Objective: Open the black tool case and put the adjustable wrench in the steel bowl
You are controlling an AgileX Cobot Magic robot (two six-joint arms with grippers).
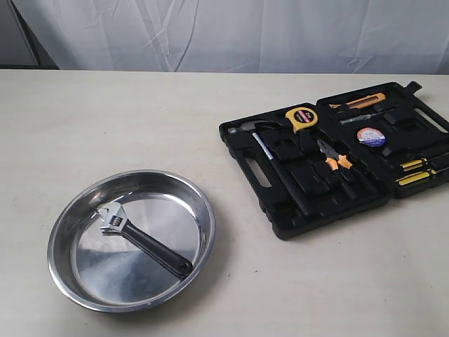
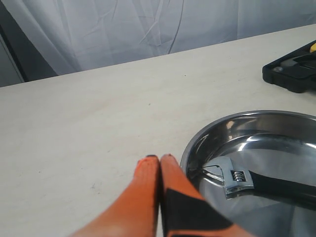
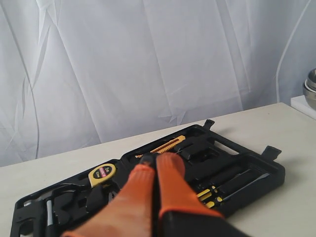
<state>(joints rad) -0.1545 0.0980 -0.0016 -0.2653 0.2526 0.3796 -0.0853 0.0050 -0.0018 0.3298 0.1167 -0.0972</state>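
Observation:
The steel bowl (image 1: 84, 210) sits at the front left of the table, and the adjustable wrench (image 1: 140, 239) lies inside it, silver head toward the bowl's left. The black tool case (image 1: 280, 217) lies open at the right, its tray full of tools. Neither gripper shows in the exterior view. In the left wrist view my left gripper (image 2: 159, 158) is shut and empty, hovering just outside the bowl's rim (image 2: 190, 148), near the wrench head (image 2: 232, 178). In the right wrist view my right gripper (image 3: 157, 158) is shut and empty above the open case (image 3: 256, 180).
Inside the case lie a yellow tape measure (image 1: 302, 118), orange-handled pliers (image 1: 334, 160), a long black-handled hammer (image 1: 280, 175), a utility knife (image 1: 361, 102) and yellow-tipped screwdrivers (image 1: 414, 172). White curtain hangs behind the table. Stacked steel bowls (image 3: 310, 91) stand on a ledge seen in the right wrist view.

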